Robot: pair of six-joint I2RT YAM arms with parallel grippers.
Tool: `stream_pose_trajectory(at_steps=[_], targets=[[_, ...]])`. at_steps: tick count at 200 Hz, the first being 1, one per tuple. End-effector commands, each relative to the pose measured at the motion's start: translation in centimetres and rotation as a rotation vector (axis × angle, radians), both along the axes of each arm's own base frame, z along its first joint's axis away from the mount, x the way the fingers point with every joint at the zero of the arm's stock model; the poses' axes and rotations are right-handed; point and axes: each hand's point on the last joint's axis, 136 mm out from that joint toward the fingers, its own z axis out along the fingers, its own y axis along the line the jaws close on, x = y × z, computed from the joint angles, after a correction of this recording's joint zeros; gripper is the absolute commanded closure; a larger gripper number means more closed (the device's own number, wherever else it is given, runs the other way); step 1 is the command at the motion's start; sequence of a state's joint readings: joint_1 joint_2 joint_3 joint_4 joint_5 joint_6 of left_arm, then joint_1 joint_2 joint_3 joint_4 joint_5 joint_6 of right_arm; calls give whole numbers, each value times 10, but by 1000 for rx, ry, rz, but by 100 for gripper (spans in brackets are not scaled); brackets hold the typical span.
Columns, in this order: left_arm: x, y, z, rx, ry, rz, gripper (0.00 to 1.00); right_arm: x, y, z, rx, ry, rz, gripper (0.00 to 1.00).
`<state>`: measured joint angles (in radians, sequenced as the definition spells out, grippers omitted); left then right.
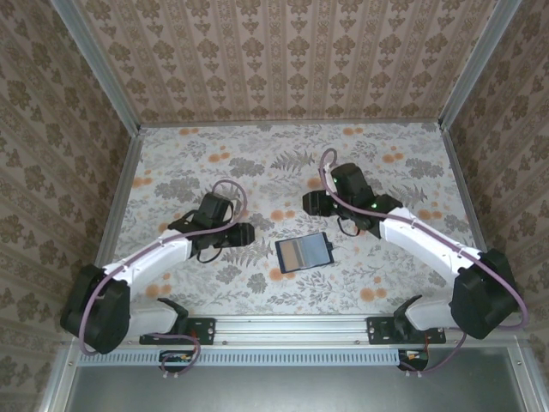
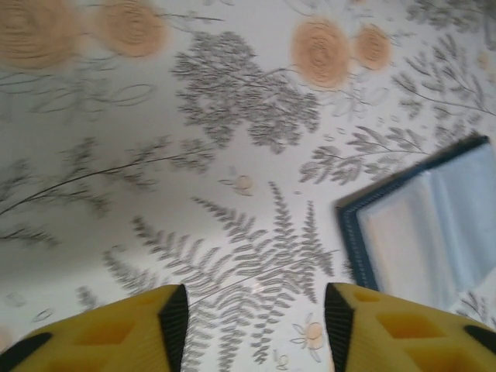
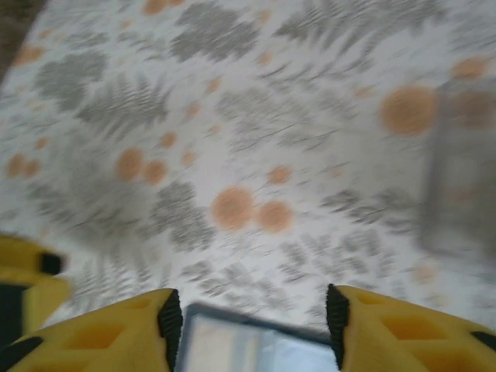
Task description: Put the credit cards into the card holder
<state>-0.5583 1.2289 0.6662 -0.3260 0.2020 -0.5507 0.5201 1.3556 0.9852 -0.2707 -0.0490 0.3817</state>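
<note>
The small, navy-edged rectangular card holder [image 1: 304, 252] lies flat on the floral-print worktop [image 1: 214, 154], close to the middle of its near edge. The left gripper [image 2: 256, 306] and right gripper [image 3: 254, 304] flank it, jaws spread, pinching nothing.

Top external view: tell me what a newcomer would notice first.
The dark blue card holder lies flat near the middle of the busy floral table, between the two arms. The left gripper sits just left of it and the right gripper just beyond it, both open and empty.
</note>
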Motion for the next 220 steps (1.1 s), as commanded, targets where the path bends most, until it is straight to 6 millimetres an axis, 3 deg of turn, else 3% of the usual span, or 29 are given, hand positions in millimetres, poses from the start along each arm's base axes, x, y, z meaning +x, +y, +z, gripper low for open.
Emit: stream_pose_trajectory(at_steps=[1,11,27,34,41,69,173,220], targets=[[8,31,12,110,-39,100,42,20,-60,-19,-314,29,-158,42],[8,39,16,128,-49,127,33,29,-72,-21,-375,39,-190,39],[8,51,22,163,-64,152,30,42,-81,-28,-420,75,-201,36],[8,56,24,179,-72,164,24,46,-82,-32,-432,89,-198,32],[8,60,25,194,-79,169,10,50,-83,-36,-442,101,-195,31],[5,76,30,271,-82,188,0,59,-85,-57,-477,178,-167,30],[-2,70,24,229,-90,150,2,78,-115,-99,-744,286,-181,32],[-6,72,21,250,-90,151,3,86,-126,-72,-786,208,-247,36]])
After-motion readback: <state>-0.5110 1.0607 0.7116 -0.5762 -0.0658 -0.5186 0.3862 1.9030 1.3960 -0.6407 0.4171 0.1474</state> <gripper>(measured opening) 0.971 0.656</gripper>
